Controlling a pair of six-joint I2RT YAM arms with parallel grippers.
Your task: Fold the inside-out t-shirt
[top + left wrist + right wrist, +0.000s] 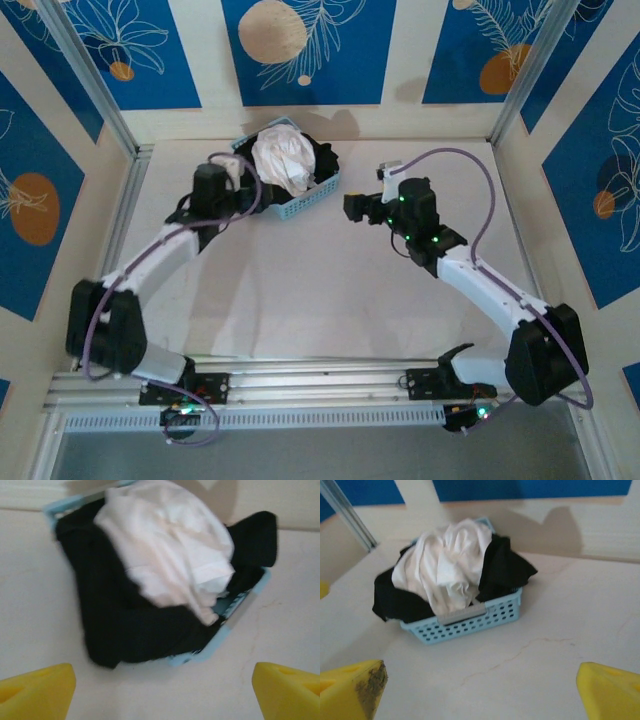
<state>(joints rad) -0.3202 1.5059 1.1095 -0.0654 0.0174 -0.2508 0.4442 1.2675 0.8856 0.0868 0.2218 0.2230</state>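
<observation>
Closest to you in the left wrist view are the yellow fingertips (35, 690) of the left gripper (160, 695), one in each lower corner, spread wide with nothing between them. The right gripper (480, 690) looks the same in its own view: fingertips (610, 690) far apart and holding nothing, the one on the left of that view smudged dark at its end. Both grippers face the light blue basket (470, 625), which sits on the pale table (545, 645). The left gripper hovers close over the basket's near side, while the right one stands off to the basket's right, with bare table between them. You'll find the white t-shirt (445, 565) crumpled in the basket, heaped above the rim and staying inside its front edge. A black garment (505, 570) lies under and around the t-shirt, draping over the basket's rim on both sides. Neither gripper touches the basket or the cloth.
</observation>
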